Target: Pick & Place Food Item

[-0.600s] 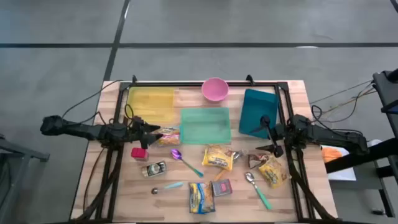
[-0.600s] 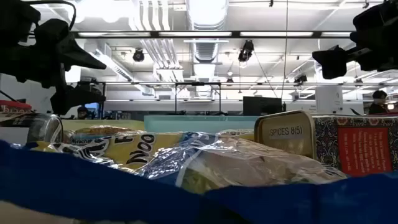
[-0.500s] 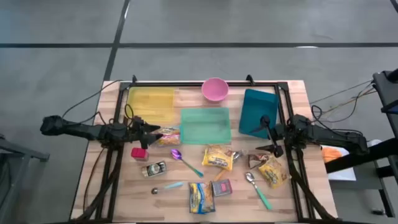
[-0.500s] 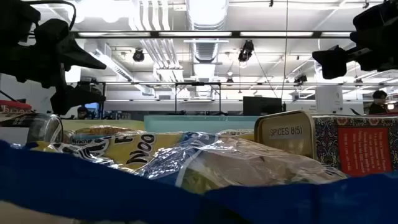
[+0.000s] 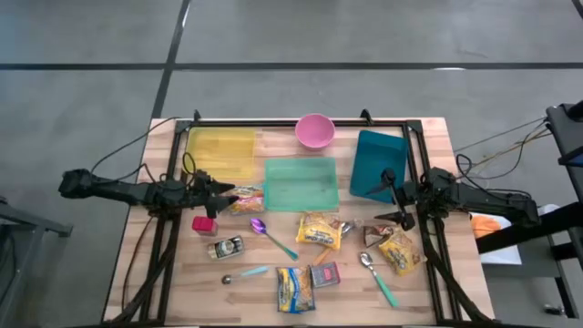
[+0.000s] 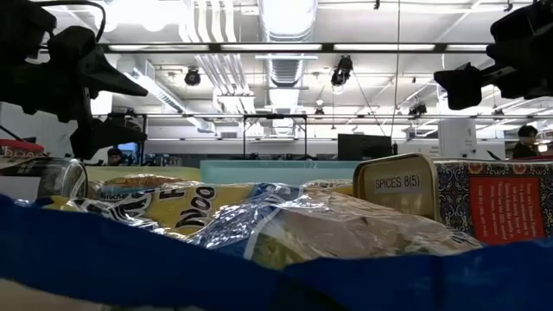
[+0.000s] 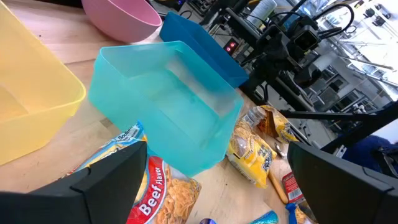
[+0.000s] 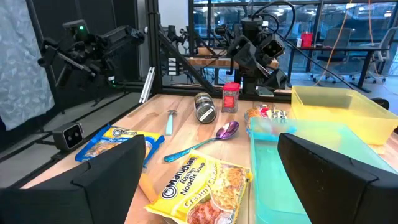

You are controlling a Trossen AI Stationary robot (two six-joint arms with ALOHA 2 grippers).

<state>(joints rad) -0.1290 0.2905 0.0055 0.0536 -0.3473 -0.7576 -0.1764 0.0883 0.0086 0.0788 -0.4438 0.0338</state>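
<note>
Noodle packet waiting beside the left arm

The beef noodle packet (image 7: 146,202) lies on the tabletop (image 5: 273,264) against the green bin (image 5: 301,184) — light, crinkly, brittle inside; we'd pinch across its middle. Both grippers — left (image 5: 227,193), right (image 5: 393,194) — hover with fingers open, empty.

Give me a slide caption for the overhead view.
Both open grippers, left and right, hover beside the green bin amid scattered food packets.

Wooden table (image 7: 74,134) holding: yellow bin (image 7: 28,93); pink bowl (image 7: 121,15); blue bin (image 7: 202,50); clear teal bin (image 7: 165,106), beside a beef-flavour noodle packet (image 7: 143,193); yellow noodle packet (image 7: 252,152) near it. Spread dark fingers (image 7: 106,180) of left gripper (image 7: 211,180) in foreground.
</note>
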